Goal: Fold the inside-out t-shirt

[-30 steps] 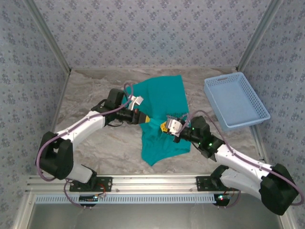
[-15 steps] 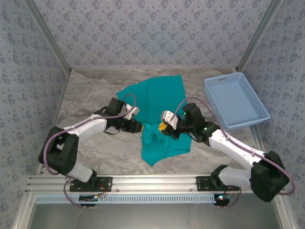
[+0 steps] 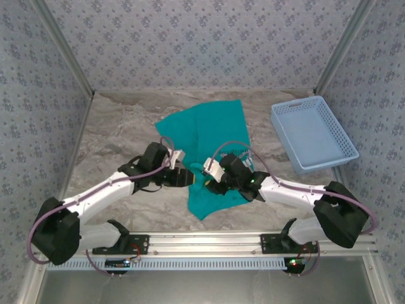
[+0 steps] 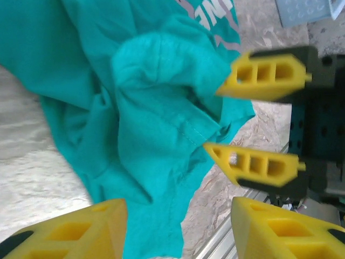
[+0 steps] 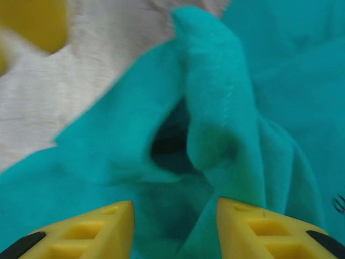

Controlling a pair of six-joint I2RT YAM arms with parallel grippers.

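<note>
Left wrist view: left gripper (image 4: 178, 216), right gripper (image 4: 215, 118) parted and empty at bunched t-shirt (image 4: 145, 108), grey print (image 4: 213, 11)

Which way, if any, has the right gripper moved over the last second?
Yes. The right gripper has moved left, farther from the light blue mesh basket, which sits in the same spot.

T-shirt (image 3: 215, 123) teal-green; basket (image 3: 313, 133) light blue mesh; walls (image 3: 190, 44) floral grey; table (image 3: 120, 126) marbled beige.

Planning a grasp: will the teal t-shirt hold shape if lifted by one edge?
Probably not: the t-shirt lies in soft bunched folds, so it should droop. Its thin stitched hem suggests light cloth that wrinkles when pushed.
</note>
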